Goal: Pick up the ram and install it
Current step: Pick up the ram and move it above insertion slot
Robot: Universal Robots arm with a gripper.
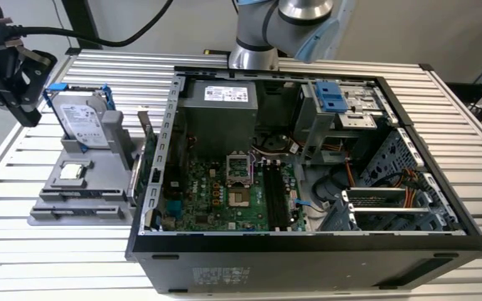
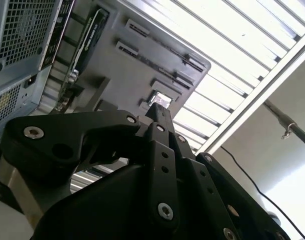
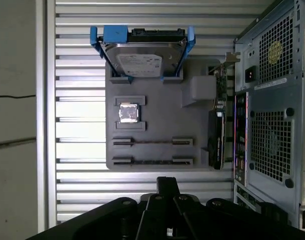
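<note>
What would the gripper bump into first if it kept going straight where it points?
Probably the gray holder, near the ram sticks or the little silver chip. The gripper hangs above it; depth is hard to judge.

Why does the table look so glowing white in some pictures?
In the second wrist view, glare washes the table's slats out to white, and the near pincer is a dark shape. In the first wrist view, a bright patch sits on the slats beside the gray tray. The exterior view is evenly lit.
</note>
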